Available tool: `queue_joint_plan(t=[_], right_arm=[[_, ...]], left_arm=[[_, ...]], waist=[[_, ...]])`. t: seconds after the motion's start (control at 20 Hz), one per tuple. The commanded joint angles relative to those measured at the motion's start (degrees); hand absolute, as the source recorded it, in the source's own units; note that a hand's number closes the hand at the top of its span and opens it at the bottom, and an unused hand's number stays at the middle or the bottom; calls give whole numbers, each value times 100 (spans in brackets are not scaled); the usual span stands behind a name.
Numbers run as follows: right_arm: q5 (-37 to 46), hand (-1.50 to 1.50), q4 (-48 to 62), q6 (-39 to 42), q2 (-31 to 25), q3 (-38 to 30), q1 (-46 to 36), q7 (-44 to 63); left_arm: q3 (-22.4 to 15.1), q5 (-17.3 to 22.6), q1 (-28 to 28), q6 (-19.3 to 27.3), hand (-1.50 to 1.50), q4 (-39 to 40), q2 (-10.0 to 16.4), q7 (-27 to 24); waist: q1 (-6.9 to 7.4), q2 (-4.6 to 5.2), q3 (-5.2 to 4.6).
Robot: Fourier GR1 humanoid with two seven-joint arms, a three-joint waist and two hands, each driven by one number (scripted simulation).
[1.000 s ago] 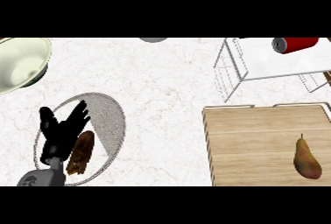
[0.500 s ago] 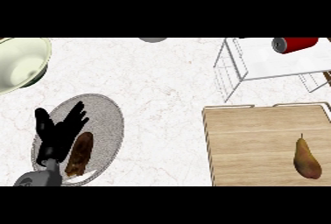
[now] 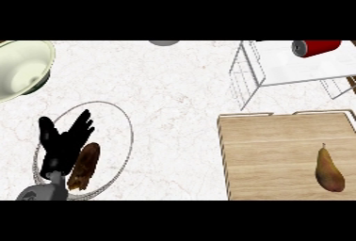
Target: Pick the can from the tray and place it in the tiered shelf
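Can (image 3: 316,47) is not on the wooden tray (image 3: 278,150) at all: it lies on its side on the top level of the tiered shelf (image 3: 292,73), far right, and only a pear (image 3: 329,168) sits on the tray. I'd judge the can light, stiff and slick, and ready to roll as it lies, so take it across the middle of its body, fingers one side and thumb the other. Left hand (image 3: 62,148) hangs released, fingers spread, over the plate (image 3: 128,136) beside a brown bread-like piece (image 3: 84,165), holding nothing. Right hand is out of sight. Against a second ago, almost nothing differs: the can has not budged, and the left hand has only drifted slightly over the plate.
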Motion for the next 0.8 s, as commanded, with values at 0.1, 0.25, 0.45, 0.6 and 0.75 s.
queue_joint_plan(t=[0.1,0.25,0.45,0.6,0.75], right_arm=[[-717,-150,278,52,-29,-738,-244,328],[-1016,-150,389,-59,-130,-1060,-483,760],[-1164,-150,392,-305,-660,-1307,-463,778],[-1015,-150,382,-617,-1089,-1262,-477,895],[-1059,-150,528,-992,-1351,-1434,-133,701]], left_arm=[[66,89,12,-68,0,-139,78,188],[5,33,-36,-47,0,-4,-7,135],[74,2,-195,-80,0,367,-14,-106],[39,0,-94,-72,0,105,0,21],[-134,-133,5,11,0,41,-179,-130]], waist=[[31,8,-8],[21,12,-10],[-8,39,-12],[53,47,-9],[98,79,-2]])
